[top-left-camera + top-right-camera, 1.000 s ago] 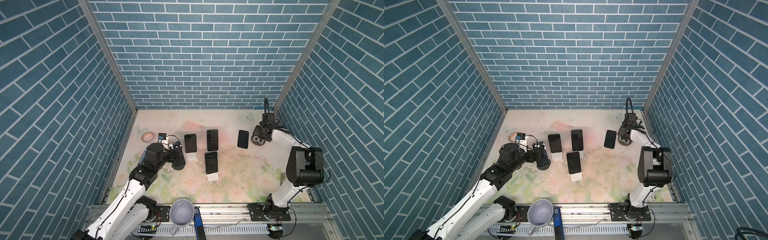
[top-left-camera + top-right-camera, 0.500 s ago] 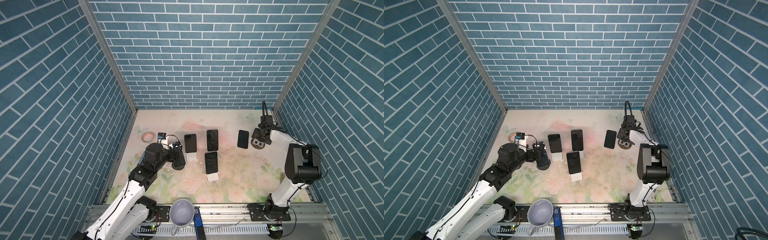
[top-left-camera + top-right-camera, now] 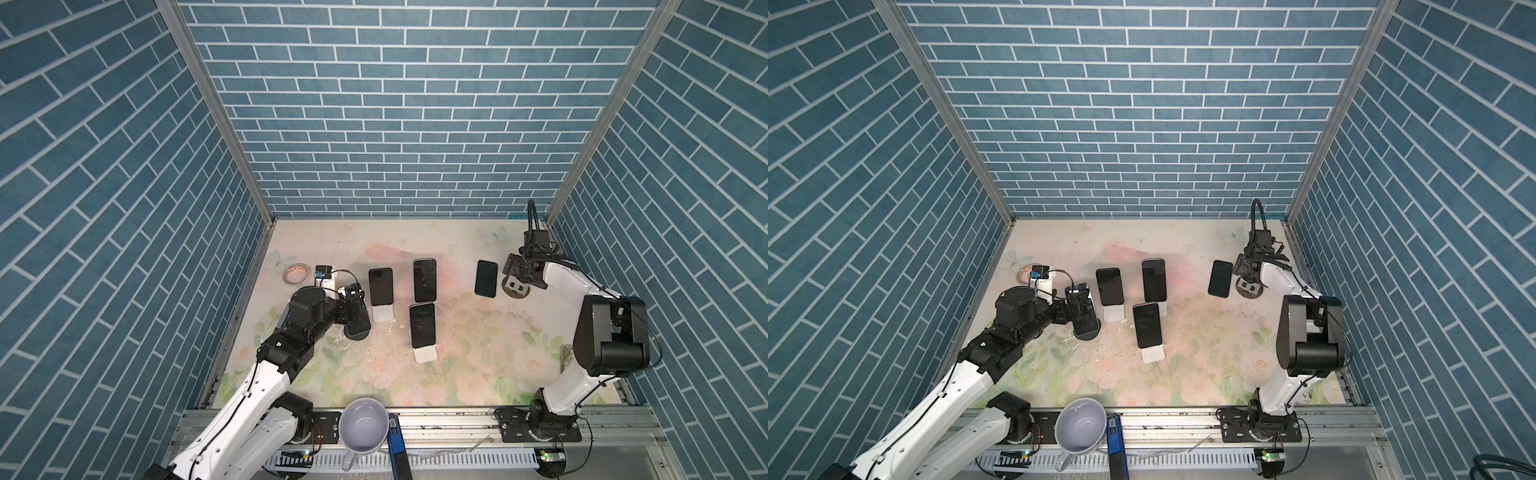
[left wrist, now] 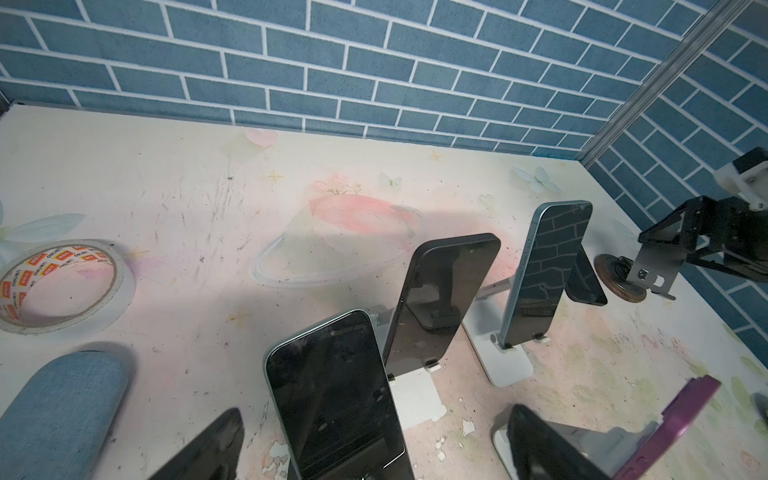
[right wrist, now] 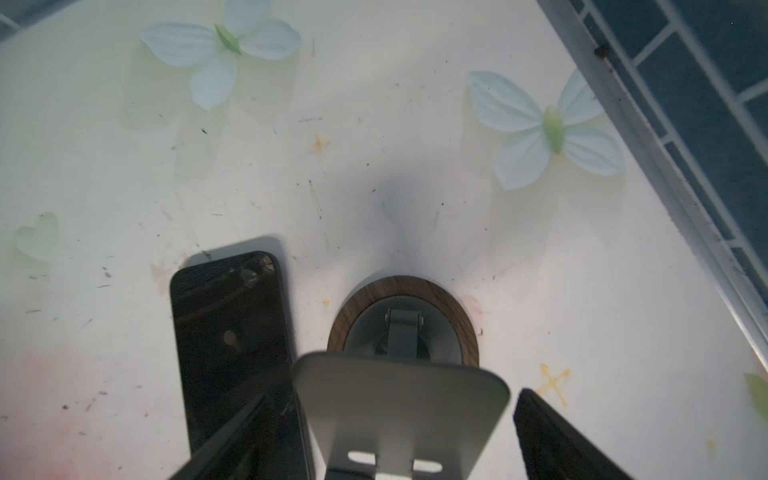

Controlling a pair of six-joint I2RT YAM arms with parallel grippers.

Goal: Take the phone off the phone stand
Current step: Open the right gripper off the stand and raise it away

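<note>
The right fingers [image 5: 557, 440] sit spread and empty astride the bare phone stand [image 3: 516, 288], the phone [image 3: 486, 278] lying flat on the counter [image 3: 478, 353] at its nine o'clock in both top views, so a skewed retreat could snag the plate [image 5: 399, 395]; the left fingers [image 4: 208, 453], wide open, hold nothing.

Setting: a robotics lab test cell is showing here, not a home or a shop.
Walls: blue brick-print panels [image 3: 382, 124] are boxing in the table on three sides, with bare aluminium posts [image 3: 220, 112] running up the corners.
Base: a left arm [image 3: 249, 395] and a right arm [image 3: 577, 382] are sitting mounted on a metal rail [image 3: 449, 419] at the front.
Surface: a scuffed floral mat [image 3: 478, 353] is covering the tabletop.
Props: phones [image 3: 422, 325] are leaning on small stands [image 3: 426, 354] near a tape roll [image 3: 295, 273].
</note>
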